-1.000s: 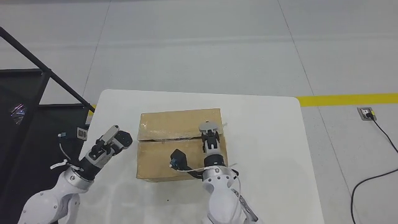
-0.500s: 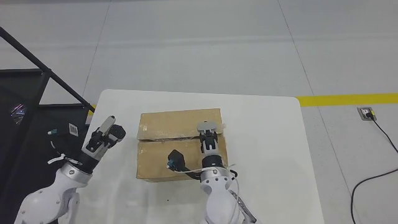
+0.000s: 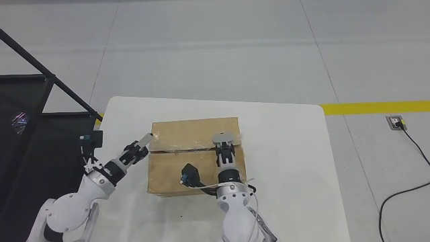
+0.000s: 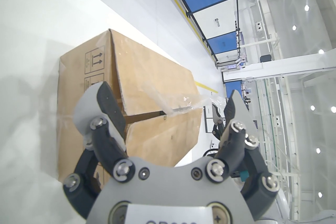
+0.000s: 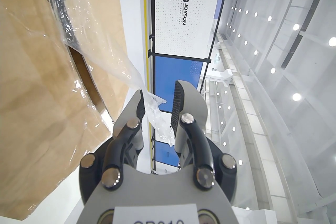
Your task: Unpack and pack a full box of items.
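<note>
We are untaping the box (image 3: 188,134): right claw (image 5: 160,89) half-open, tape (image 5: 123,64) seemingly loose between its fingers; left claw (image 4: 168,93) wide open, empty. Next, clamp and pull.

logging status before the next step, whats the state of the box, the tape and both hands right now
cardboard box, upright on the table, top flaps down, narrow gap at the seam
clear tape, partly peeled off the seam, free end lifted to the right hand
left hand, open, empty, by one end of the box seam
right hand, open, tape end sitting in its gap
</note>
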{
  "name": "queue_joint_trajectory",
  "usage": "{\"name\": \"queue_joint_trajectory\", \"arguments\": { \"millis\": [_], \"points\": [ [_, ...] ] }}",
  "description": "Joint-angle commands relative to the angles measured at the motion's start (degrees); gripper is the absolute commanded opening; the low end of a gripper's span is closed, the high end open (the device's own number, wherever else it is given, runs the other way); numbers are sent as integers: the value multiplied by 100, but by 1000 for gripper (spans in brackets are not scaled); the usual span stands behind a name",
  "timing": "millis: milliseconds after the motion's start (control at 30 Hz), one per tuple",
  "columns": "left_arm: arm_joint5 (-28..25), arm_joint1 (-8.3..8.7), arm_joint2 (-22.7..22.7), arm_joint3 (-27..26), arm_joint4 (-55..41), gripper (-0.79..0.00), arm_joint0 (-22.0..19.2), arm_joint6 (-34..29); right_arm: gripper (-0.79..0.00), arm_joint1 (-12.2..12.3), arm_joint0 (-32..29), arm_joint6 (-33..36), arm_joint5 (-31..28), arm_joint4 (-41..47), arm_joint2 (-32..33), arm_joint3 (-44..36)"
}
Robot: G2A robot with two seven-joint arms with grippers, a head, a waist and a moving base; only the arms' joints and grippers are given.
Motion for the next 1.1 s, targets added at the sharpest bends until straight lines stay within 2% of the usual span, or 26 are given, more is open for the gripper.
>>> {"name": "queue_joint_trajectory", "arguments": {
  "millis": [0,33,100,300,433,633,767,900,1067],
  "points": [
    [50,-3,74,-16,115,-311,-17,62,-526,7,-21,6,8,0,6,-3],
    [62,-5,100,-21,128,-320,-24,78,-526,10,-30,2,12,0,10,-7],
    [48,-5,136,-29,172,-394,-29,95,-529,17,-48,-2,28,0,19,-15],
    [127,-2,219,-92,511,-422,-12,249,-542,24,-51,-31,16,0,26,-24],
    [101,-3,180,-134,493,-409,48,338,-548,24,-18,-36,15,0,12,-4],
    [39,3,-158,-301,235,-403,246,571,-551,18,16,-43,-2,0,0,2],
    [14,10,-287,-478,-35,-413,391,418,-554,15,34,-46,-17,0,-3,13],
    [87,17,-184,-518,-161,-406,392,78,-554,12,39,-46,-22,0,-2,14],
    [194,13,52,-578,31,-403,347,27,-560,8,30,-54,-35,0,21,26]
  ]
}}
